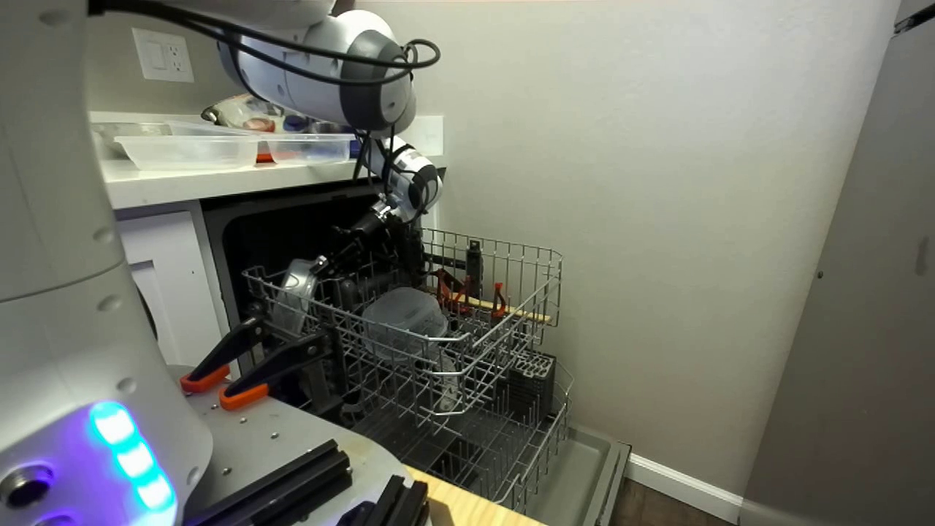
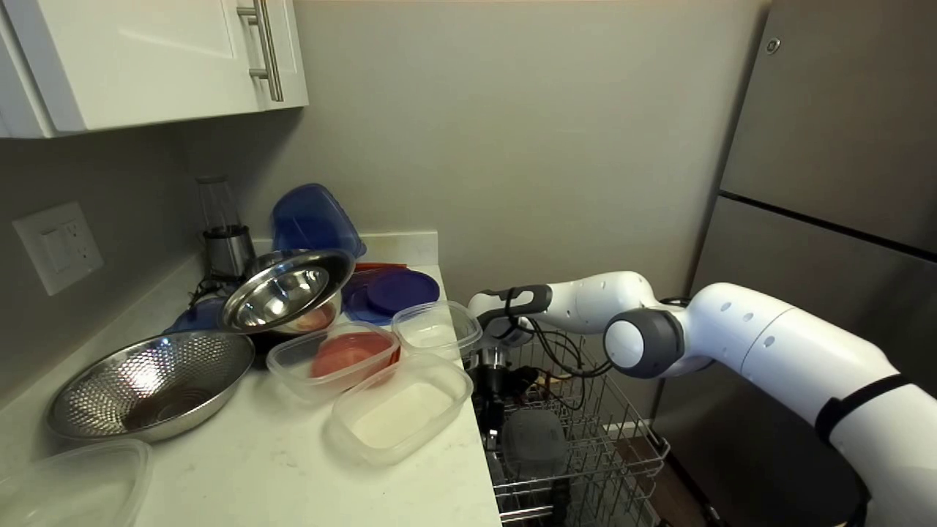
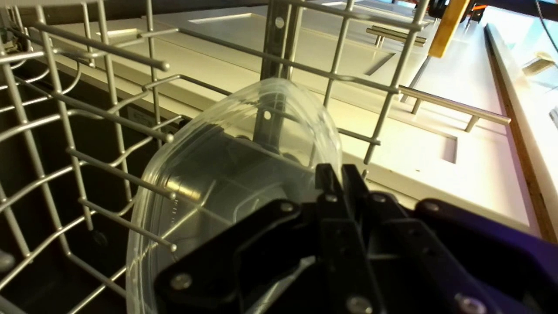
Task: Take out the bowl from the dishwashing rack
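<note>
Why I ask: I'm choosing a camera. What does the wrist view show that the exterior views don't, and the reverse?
Only the wrist view: bar handles on the cabinet fronts beyond the dishwashing rack.
Only the exterior views: the wall outlet plate and the large pale dish.
Shared: the dishwashing rack, the pincer and the bowl, though the bowl isn't clear in both exterior views.

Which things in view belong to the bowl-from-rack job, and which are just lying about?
In the job:
bowl, the one to take out
gripper, shut on the bowl's rim
dishwashing rack

Just lying about:
larger pale dish, in the same rack
colander, steel bowl, clear containers, round blue lid, all on the counter
</note>
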